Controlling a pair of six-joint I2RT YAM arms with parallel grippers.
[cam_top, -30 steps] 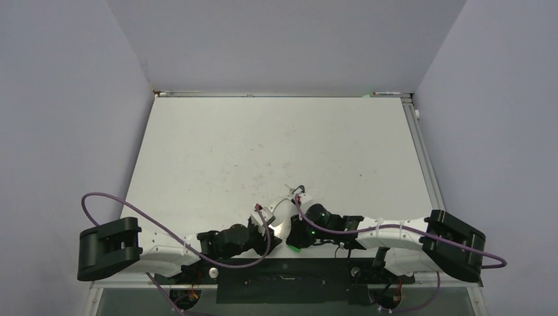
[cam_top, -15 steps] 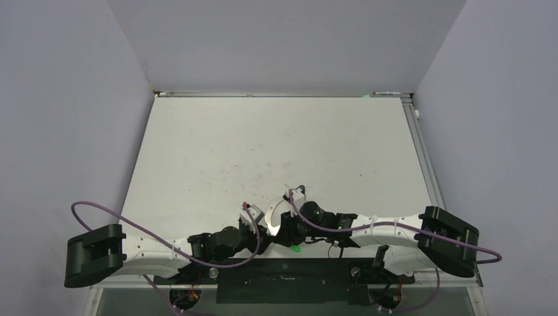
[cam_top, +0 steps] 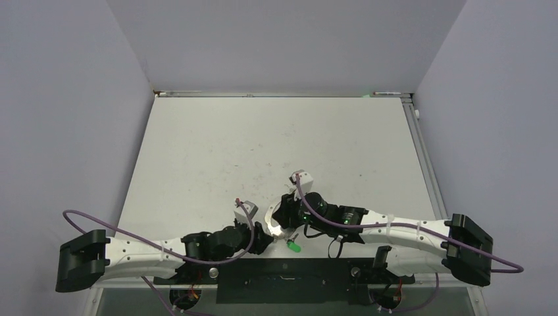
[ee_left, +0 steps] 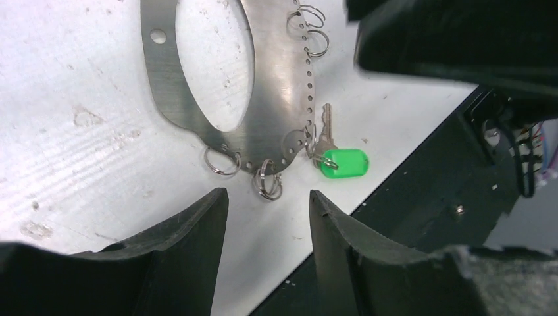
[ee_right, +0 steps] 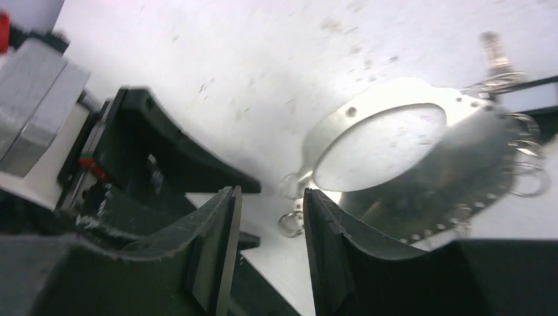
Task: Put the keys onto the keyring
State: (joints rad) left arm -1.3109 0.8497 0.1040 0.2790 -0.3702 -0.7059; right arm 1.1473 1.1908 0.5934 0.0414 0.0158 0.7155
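The keyring shows as a flat oval steel plate [ee_left: 276, 99] with a row of holes and several small split rings [ee_left: 222, 160], lying near the table's front edge [cam_top: 275, 222]. One silver key with a green head [ee_left: 342, 161] hangs from a small ring on the plate's rim; it also shows in the top view [cam_top: 294, 247]. Another key is in view at the plate's far end. My left gripper [ee_left: 268, 197] is open and empty, just short of the plate's ringed end. My right gripper [ee_right: 271, 192] is open and empty over the plate's [ee_right: 395, 92] other end, with a split ring [ee_right: 289, 224] beyond its tips.
The table's front edge and the black base frame [ee_left: 428, 197] lie right beside the green key. The two grippers [cam_top: 262, 238] [cam_top: 279, 214] are close together over the plate. Purple cables loop off both arms. Grey walls enclose the table.
Both arms have stretched flatter, elbows swinging outward. The left gripper barely moved; the right gripper shifted slightly away. The plate and green key stay put.
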